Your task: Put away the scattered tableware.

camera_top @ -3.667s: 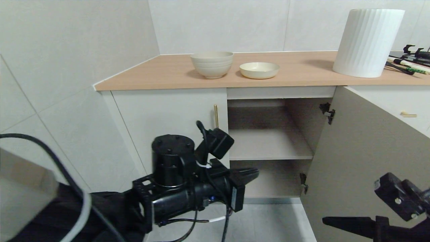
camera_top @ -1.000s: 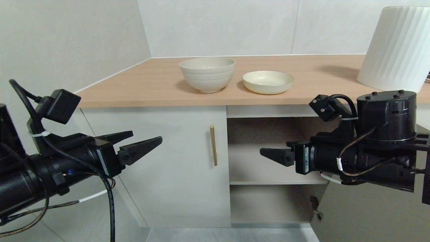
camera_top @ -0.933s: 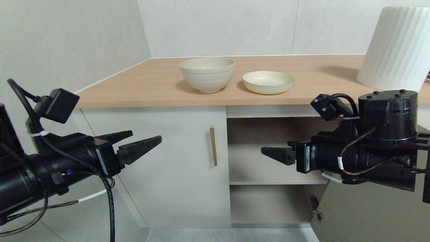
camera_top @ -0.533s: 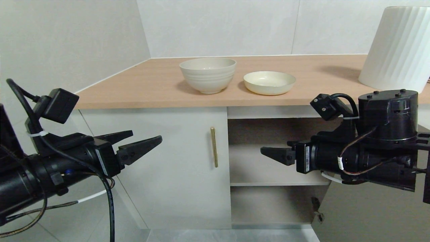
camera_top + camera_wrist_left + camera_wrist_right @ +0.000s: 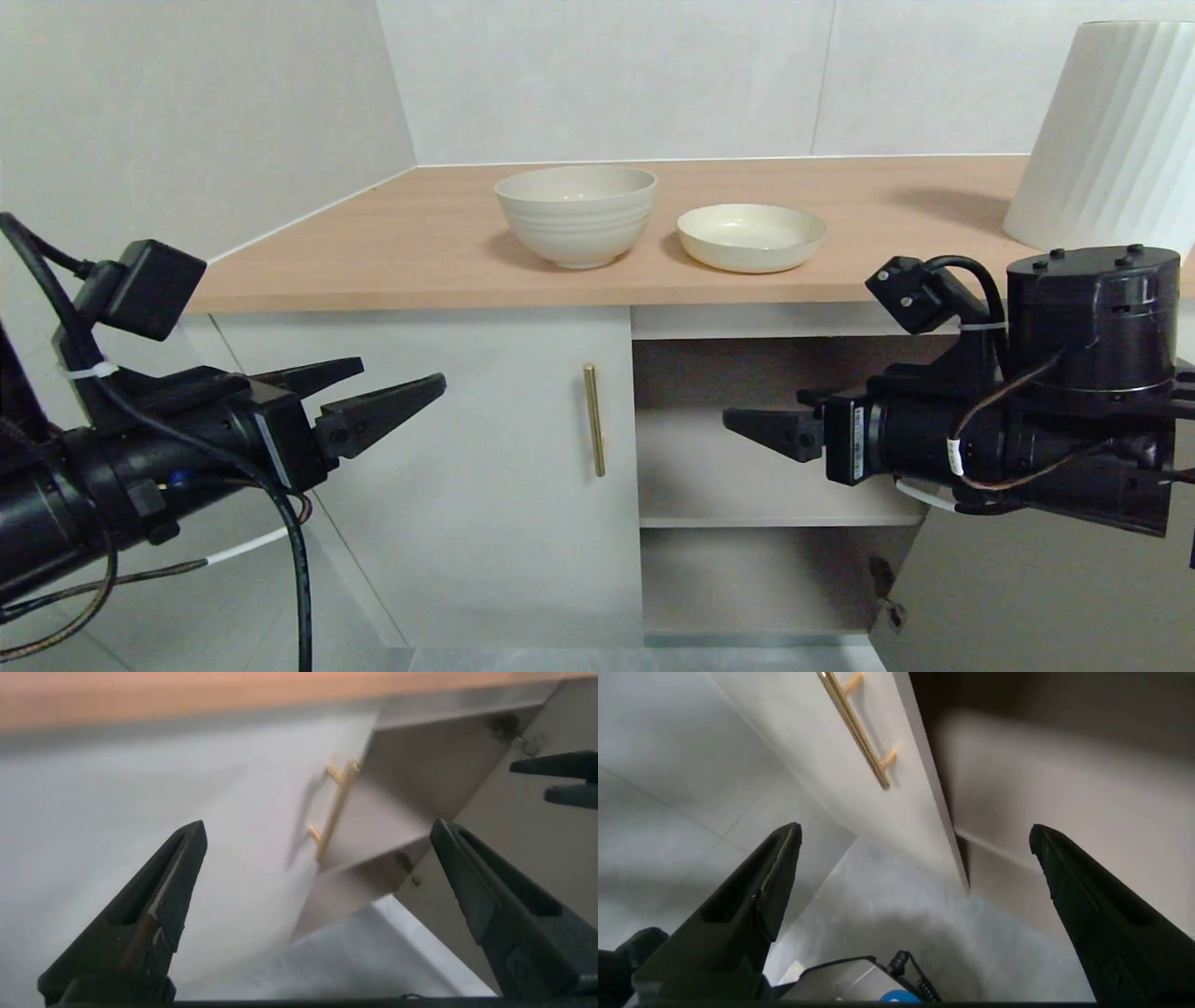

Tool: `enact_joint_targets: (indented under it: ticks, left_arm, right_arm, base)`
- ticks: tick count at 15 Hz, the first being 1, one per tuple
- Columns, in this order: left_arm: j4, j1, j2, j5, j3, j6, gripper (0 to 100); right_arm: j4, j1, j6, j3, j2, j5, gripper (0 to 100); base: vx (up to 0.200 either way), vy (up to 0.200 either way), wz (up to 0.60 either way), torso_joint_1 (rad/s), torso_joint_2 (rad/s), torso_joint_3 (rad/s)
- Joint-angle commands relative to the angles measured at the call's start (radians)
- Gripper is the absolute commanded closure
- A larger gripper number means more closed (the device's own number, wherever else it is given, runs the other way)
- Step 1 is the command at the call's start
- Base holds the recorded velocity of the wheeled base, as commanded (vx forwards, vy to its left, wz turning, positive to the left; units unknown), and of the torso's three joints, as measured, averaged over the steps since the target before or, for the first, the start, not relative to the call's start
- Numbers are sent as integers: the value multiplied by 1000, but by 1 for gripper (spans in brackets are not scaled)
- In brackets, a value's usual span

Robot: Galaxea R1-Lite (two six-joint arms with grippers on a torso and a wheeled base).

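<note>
A deep ribbed cream bowl point(image 5: 576, 215) and a shallow cream dish point(image 5: 751, 237) sit side by side on the wooden countertop point(image 5: 411, 243). My left gripper point(image 5: 401, 373) hangs open and empty below counter height, in front of the shut left cabinet door point(image 5: 467, 467). My right gripper point(image 5: 761, 422) hovers open and empty before the open compartment, level with its shelf point(image 5: 738, 485). The left wrist view has its open gripper point(image 5: 318, 826) facing the brass handle point(image 5: 332, 803). In the right wrist view the open gripper point(image 5: 915, 833) points past the door's handle point(image 5: 859, 728).
A tall white ribbed container point(image 5: 1111, 131) stands on the counter at the right. The left door carries a vertical brass handle point(image 5: 591, 420). The right cabinet door point(image 5: 1018, 588) is swung open beneath my right arm. A tiled wall closes the left side.
Since 3.7 s ago both arms have risen to cabinet height and the camera has come closer. Over the last second the picture slid down slightly; the grippers barely moved.
</note>
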Motion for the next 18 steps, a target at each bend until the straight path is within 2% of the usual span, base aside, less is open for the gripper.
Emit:
enact_joint_targets:
  ticks: [1, 4, 5, 7, 10, 13, 14, 16, 18]
  left_arm:
    - [0, 0, -8, 1, 0, 0, 0]
    - [15, 0, -61, 8, 1, -2, 0]
    - [38, 0, -86, 8, 0, 0, 0]
    - [113, -4, -123, 4, -22, 0, 0]
    - [230, -9, -166, -1, -71, 0, 0]
    - [418, -12, -187, -1, -175, -2, 0]
    - [452, -14, -183, -2, -197, -2, 0]
    - [469, -23, -124, -10, -241, -8, 0]
    - [467, -21, -86, -10, -241, -23, 0]
  right_arm:
    - [0, 0, 0, 1, -14, 0, 0]
    - [100, 15, -1, 8, -100, 49, 0]
    - [109, 15, -6, 24, -134, 111, 0]
    - [112, 26, -9, 34, -164, 155, 0]
    - [107, 31, -27, 34, -169, 155, 0]
    - [106, 31, -57, 33, -161, 152, 0]
    - [104, 31, -58, 33, -157, 152, 0]
    - [103, 29, -58, 31, -140, 148, 0]
    - [103, 29, -58, 31, -132, 137, 0]
  base:
    - [200, 0, 0, 2, 7, 2]
    - [67, 0, 0, 2, -1, -1]
    - [0, 0, 0, 0, 0, 0]
    - [0, 0, 0, 0, 0, 0]
    - [0, 0, 0, 0, 0, 0]
    - [0, 0, 0, 0, 0, 0]
    - [0, 0, 0, 32, -139, -100]
    - [0, 0, 0, 71, -293, -249]
    - [0, 0, 0, 112, -271, -295]
